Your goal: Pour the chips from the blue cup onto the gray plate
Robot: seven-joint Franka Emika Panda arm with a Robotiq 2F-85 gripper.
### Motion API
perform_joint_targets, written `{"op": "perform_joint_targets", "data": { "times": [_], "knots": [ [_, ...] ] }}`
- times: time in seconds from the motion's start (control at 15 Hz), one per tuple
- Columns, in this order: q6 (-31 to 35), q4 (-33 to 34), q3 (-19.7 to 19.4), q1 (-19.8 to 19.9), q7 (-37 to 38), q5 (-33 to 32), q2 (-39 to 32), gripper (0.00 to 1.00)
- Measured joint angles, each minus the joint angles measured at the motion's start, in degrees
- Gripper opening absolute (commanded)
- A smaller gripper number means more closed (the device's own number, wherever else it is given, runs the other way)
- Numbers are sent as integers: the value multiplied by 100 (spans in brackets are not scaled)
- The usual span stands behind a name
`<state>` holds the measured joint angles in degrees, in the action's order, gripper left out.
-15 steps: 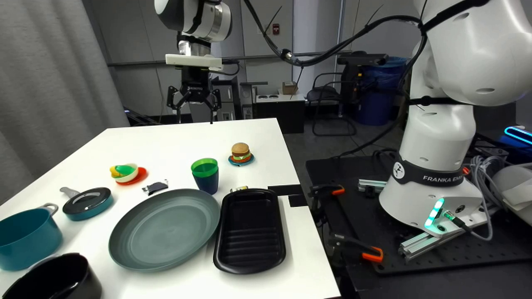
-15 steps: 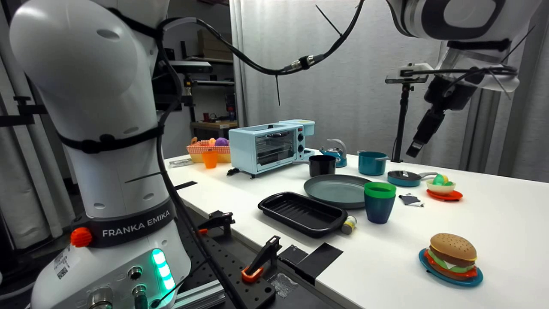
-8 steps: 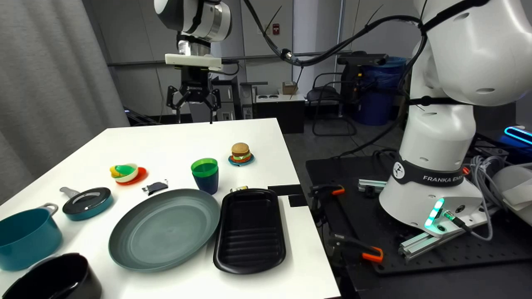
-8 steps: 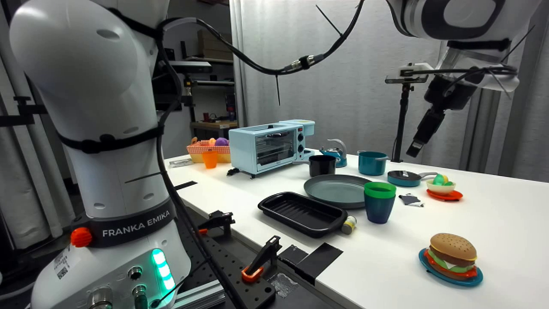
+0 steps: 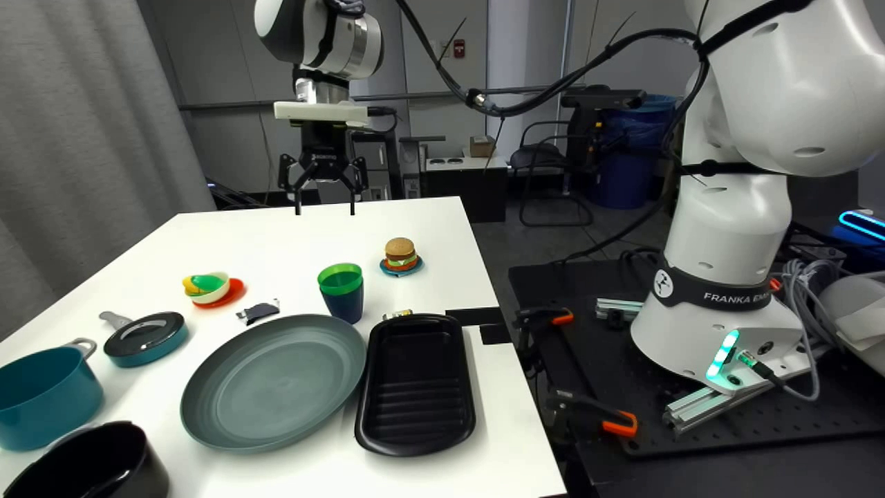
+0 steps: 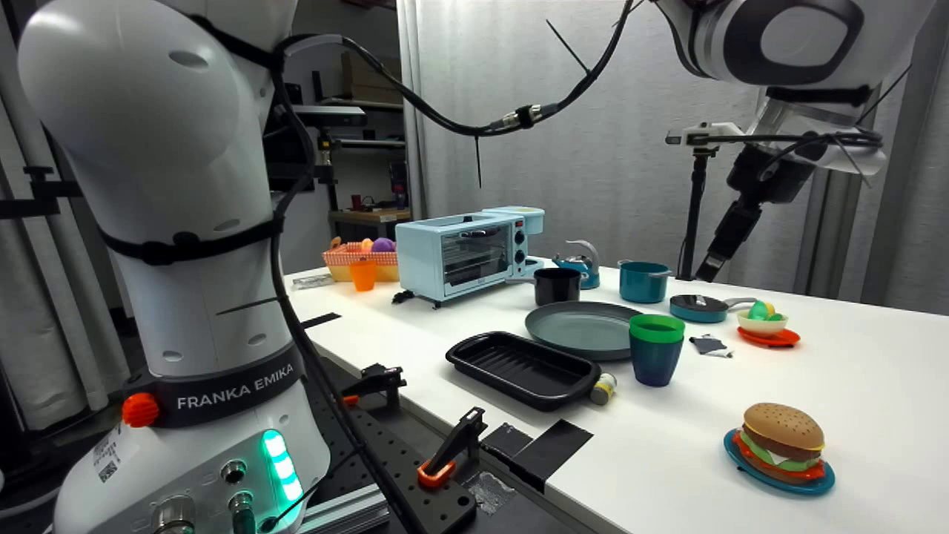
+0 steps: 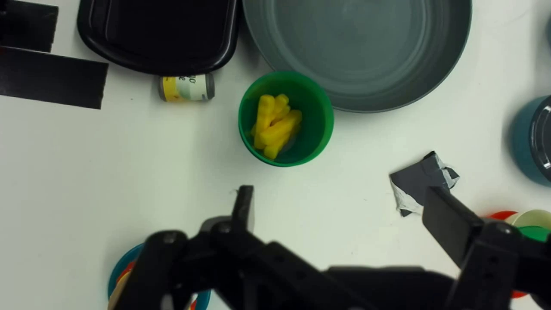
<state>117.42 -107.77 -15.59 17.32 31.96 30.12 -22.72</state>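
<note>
Plainly, the coming move turns on where the cup (image 6: pixel 657 354) lies from the gripper (image 5: pixel 325 209): well below it and off toward the gray plate (image 5: pixel 269 387). The gripper hangs high above the table (image 5: pixel 290 256), its jaws spread wide and nothing held between them. The cup, green at the rim and dark blue lower down, stands upright on the table just beside the plate; whether the two touch, the views do not settle. In the wrist view it shows ahead of the fingers (image 7: pixel 450 221) and somewhat off the middle of their gap, toward the one on that view's left, though from such a height the true offset is hard to judge. The chips (image 7: pixel 282 130) lie inside it. Being round and upright, the cup gives no long axis to match, so centring seems what counts: a shift plateward, perhaps a little sideways, then a descent with a finger on either side of the wall. The finger at the wrist view's right likely needs most care, since the plate's raised rim curves close by the cup there
</note>
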Motion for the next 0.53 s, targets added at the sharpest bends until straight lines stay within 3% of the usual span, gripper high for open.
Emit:
{"op": "perform_joint_targets", "data": {
  "times": [0.53],
  "knots": [
    [118, 14, -1, -2, 70, -55, -452, 100]
  ]
}}
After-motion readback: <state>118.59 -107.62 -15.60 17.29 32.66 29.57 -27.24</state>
